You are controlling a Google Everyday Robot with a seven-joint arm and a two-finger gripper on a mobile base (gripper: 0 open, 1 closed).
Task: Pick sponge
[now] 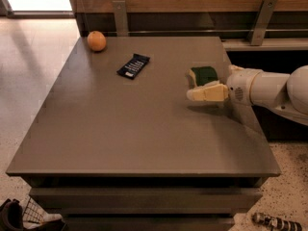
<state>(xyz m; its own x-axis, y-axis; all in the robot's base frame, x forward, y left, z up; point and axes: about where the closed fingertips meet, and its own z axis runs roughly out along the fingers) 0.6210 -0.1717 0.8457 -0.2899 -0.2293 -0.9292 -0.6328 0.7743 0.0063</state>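
**Camera view (sole view)**

- Table: dark grey-brown, flat top, seen from above at its near edge. It bears every item below.
- Sponge: dark green top over a pale foam base, lying on the right-hand part of the table, toward the far edge. It sits directly at the gripper, with the gripper's pale yellow body pressed close along its near side.
- Gripper: pale yellow, low over the table surface at the right, pointing left, at the end of the white arm that reaches in from the right edge. A shadow lies on the table just beneath it. Whether it has clasped the sponge or merely brackets it cannot be told.
- Orange: round, at the far left corner of the table, well apart from the sponge.
- Candy-bar wrapper: dark, flat, lying at an angle between the orange and the sponge, clear of both.

**Step in hand (judgement):** the last of the approach. The approach looks nearly complete, since the gripper is already at the sponge and level with it.

**Next move calls for (judgement):** a firm, confirmed squeeze across the soft foam, then a straight lift clear of the table. The foam will compress, so a light hold could let the sponge slip or tilt on the way up.
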